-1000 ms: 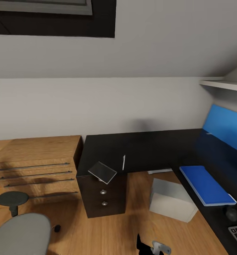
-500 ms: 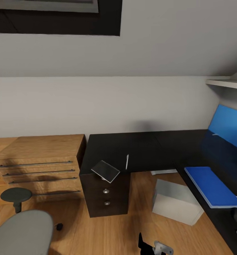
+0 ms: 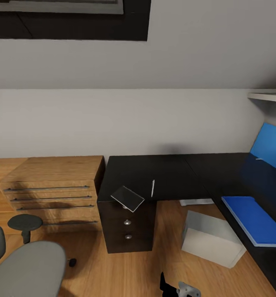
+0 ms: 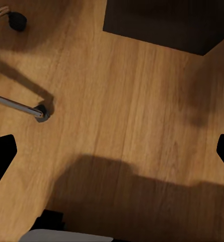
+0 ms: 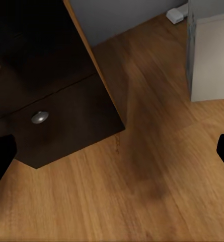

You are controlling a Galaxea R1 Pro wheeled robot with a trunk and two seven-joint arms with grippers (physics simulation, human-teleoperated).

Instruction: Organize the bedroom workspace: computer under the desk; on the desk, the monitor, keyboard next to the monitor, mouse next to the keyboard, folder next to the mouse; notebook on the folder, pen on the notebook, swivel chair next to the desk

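Observation:
The black L-shaped desk point(image 3: 162, 171) fills the corner, its dark drawer unit point(image 3: 127, 229) under the left end. A thin dark notebook point(image 3: 128, 199) lies at the desk's front edge, overhanging the drawers, with the slim white pen point(image 3: 153, 188) just right of it. The blue folder point(image 3: 255, 218) lies on the right wing. Below the desk the grey-white computer point(image 3: 210, 240) stands on the floor. The swivel chair point(image 3: 28, 268) is at the lower left. My left gripper point(image 4: 112, 154) and right gripper point(image 5: 112, 151) are open over bare floor. The right one is near the drawer unit point(image 5: 46, 96) and computer point(image 5: 212, 55).
A light wooden dresser point(image 3: 51, 185) with bar handles stands left of the desk. A bright blue panel point(image 3: 274, 150) rises at the desk's right end under a white shelf point(image 3: 270, 97). The chair's chrome leg and castor point(image 4: 39, 112) lie below my left gripper.
The whole head view has shifted, so the desk and dresser sit further right in the picture; the keyboard and mouse have slid out at the lower right. Nothing on the desk has moved.

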